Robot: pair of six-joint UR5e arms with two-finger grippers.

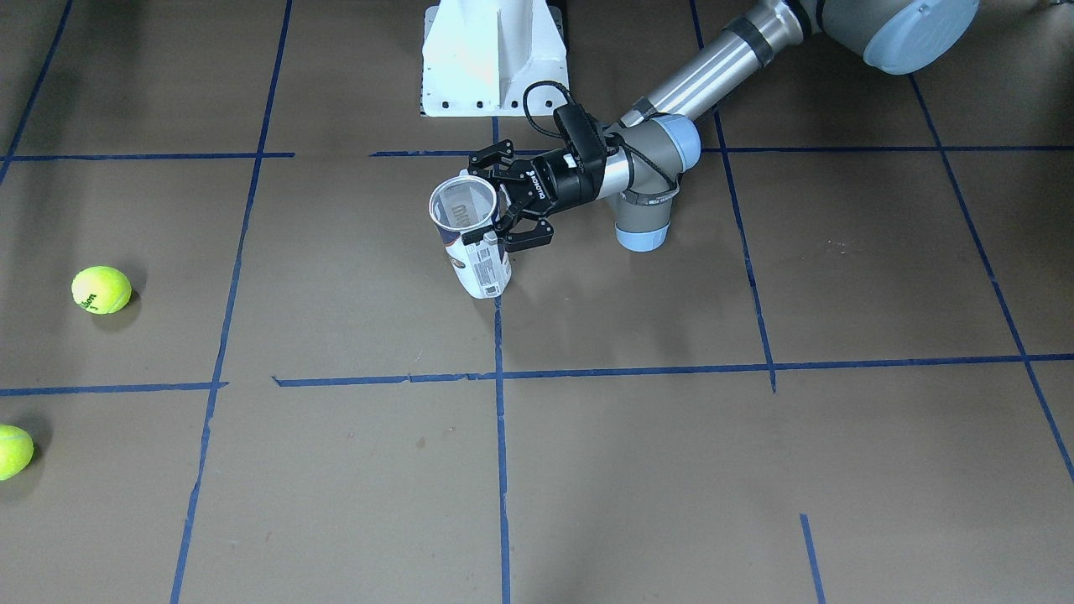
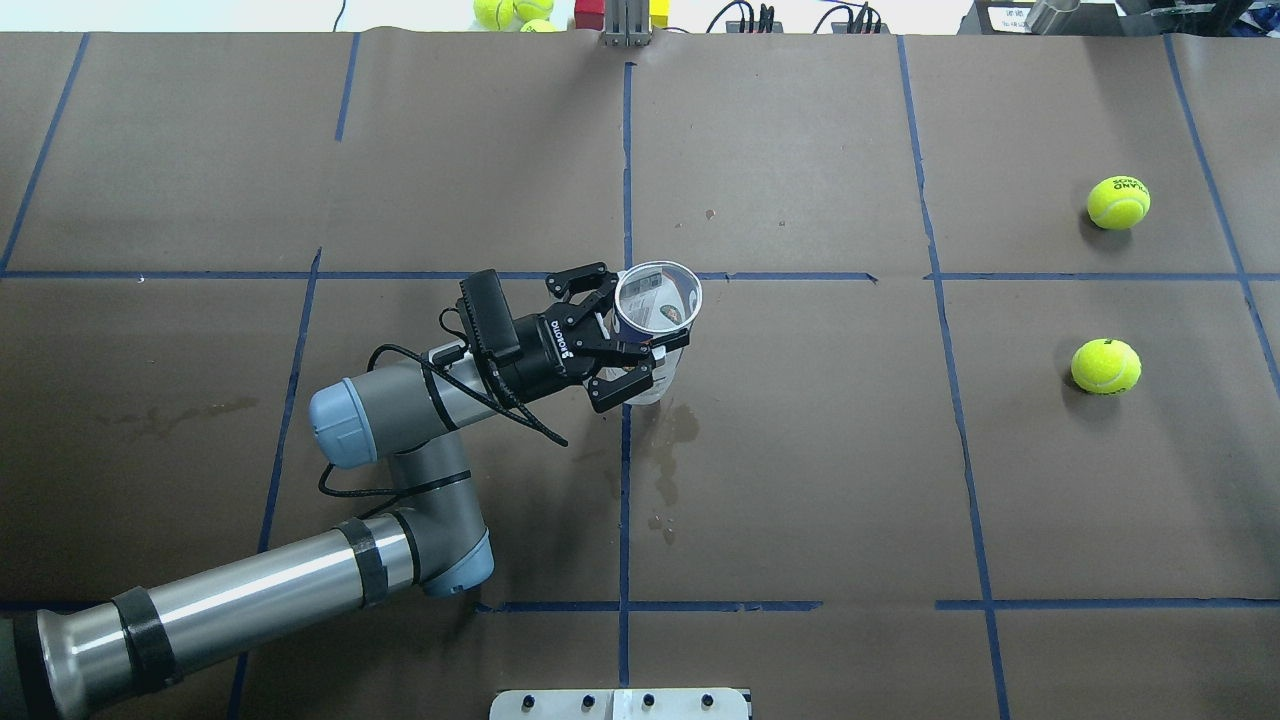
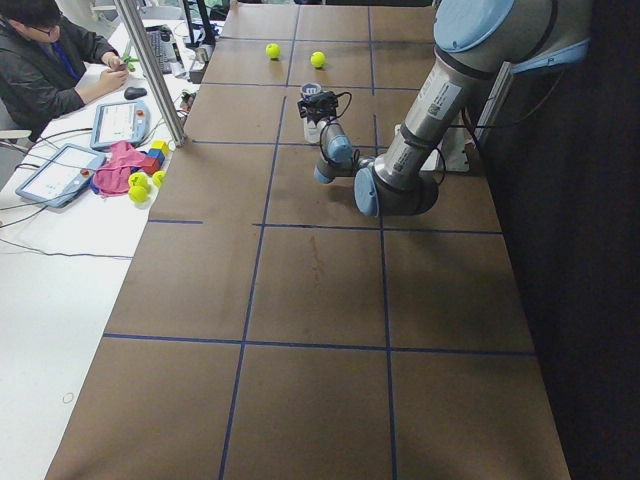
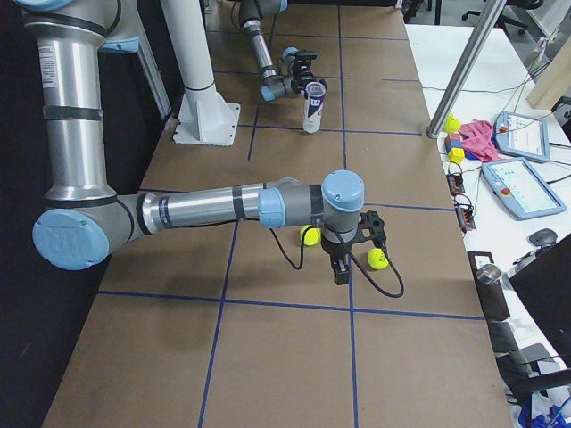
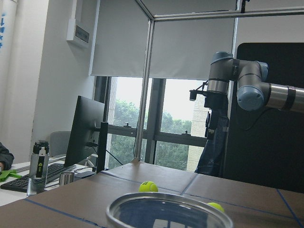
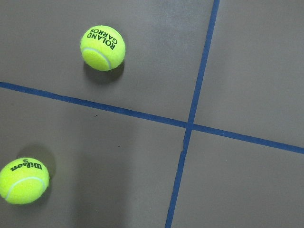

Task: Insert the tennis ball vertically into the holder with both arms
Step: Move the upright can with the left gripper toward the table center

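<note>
The holder (image 2: 657, 300), a clear tube with a navy-and-white label, stands upright near the table's middle with its mouth open upward. My left gripper (image 2: 628, 335) comes in from the side and is shut on the holder (image 1: 478, 264) just below its rim. Two yellow-green tennis balls (image 2: 1118, 202) (image 2: 1105, 366) lie on the table far to the right. High above them hangs my right gripper (image 4: 342, 272), pointing down, and it is open. Both balls (image 6: 102, 47) (image 6: 23, 180) lie below in the right wrist view, with no fingers in sight. The left wrist view has the holder's rim (image 5: 166, 209) at its bottom edge.
The white pedestal base (image 1: 495, 59) stands at the robot's side of the table. A damp stain (image 2: 665, 440) marks the brown paper near the holder. A person (image 3: 50, 60) sits at a side desk holding tablets, blocks and more balls. A metal post (image 3: 150, 70) rises at the table edge.
</note>
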